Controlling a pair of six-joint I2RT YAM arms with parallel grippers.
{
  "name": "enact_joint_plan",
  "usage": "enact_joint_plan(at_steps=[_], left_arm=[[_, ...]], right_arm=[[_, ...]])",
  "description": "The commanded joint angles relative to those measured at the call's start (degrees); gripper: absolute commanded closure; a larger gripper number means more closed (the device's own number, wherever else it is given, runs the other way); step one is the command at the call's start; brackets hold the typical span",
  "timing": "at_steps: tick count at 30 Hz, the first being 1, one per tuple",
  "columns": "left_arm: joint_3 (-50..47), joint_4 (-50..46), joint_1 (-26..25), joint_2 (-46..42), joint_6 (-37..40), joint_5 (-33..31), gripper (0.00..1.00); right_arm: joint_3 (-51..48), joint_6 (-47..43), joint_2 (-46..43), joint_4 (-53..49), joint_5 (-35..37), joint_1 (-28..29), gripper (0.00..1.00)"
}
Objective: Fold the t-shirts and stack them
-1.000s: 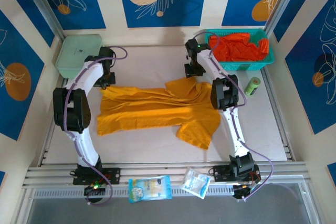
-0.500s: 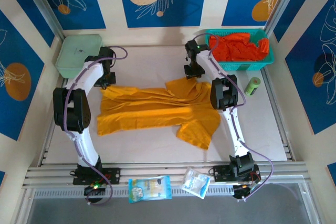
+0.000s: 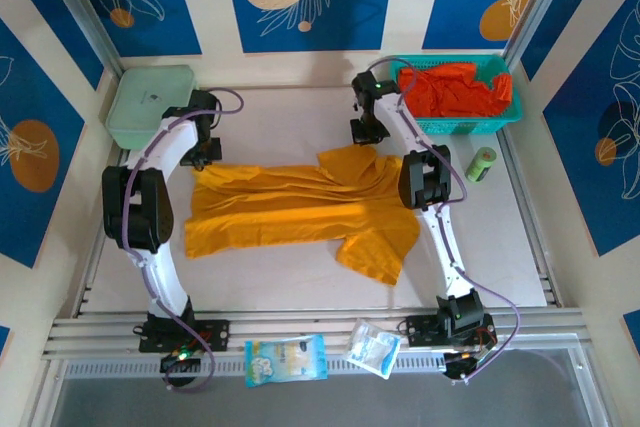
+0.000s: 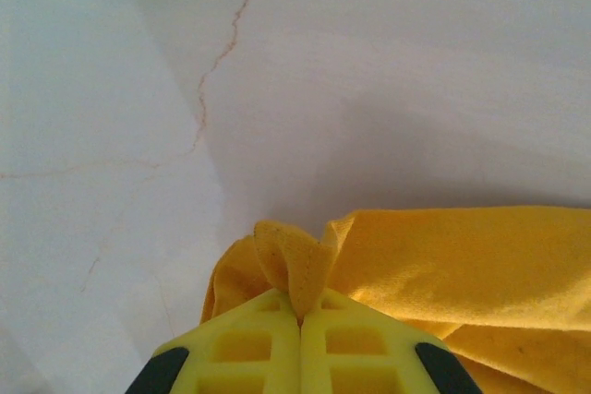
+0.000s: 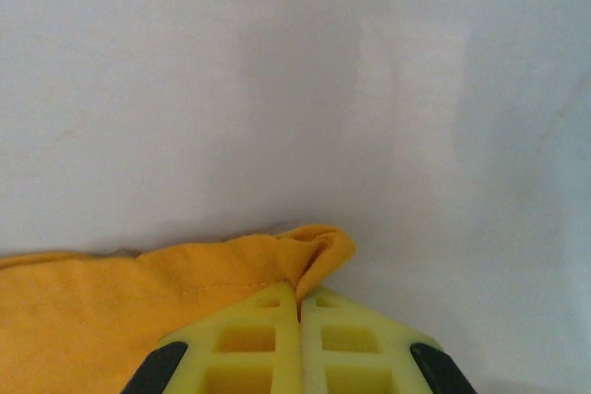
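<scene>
Two clenched grips on one mustard-yellow t-shirt, spread crumpled across the middle of the white table. Left gripper clamped on a bunched far-left corner of the cloth, a pinched fold poking up past the yellow fingers. Right gripper likewise closed tight on a stitched far-right corner. Probably light, thin and limp: sags, wrinkles and drags rather than keeping any shape, so likely best lifted by both corners together and kept taut. Unlikely to break, but could slip from so small a pinch under a hard tug. Best taken at corners, hems or shoulder seams, on the thicker stitched cloth. Near sleeve splayed toward the arm bases, not yet flat. Red-orange t-shirts heaped in the teal mesh basket at the far right.
</scene>
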Motion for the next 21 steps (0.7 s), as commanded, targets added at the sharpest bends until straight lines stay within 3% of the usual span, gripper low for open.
enact_joint_plan(at_steps=[1,11,17,21], left_arm=[[5.3,-3.4,0.4,-5.9,0.3,0.8,1.00],[18.5,-12.3,0.5,-22.6,1.9,2.7,1.00],[23.5,-12.7,0.5,-34.0,4.9,11.2,1.00],[27.4,-12.9,0.5,-41.1,6.9,15.2,1.00]], right_arm=[[0.7,1.5,-12.9,-1.8,1.4,0.5,1.00],[-9.0,0.7,-47.5,0.2,5.6,2.2,1.00],[-13.6,-2.3,-66.2,3.8,7.0,6.3,1.00],[-7.4,-1.7,-72.9,1.4,4.2,8.8,1.00]])
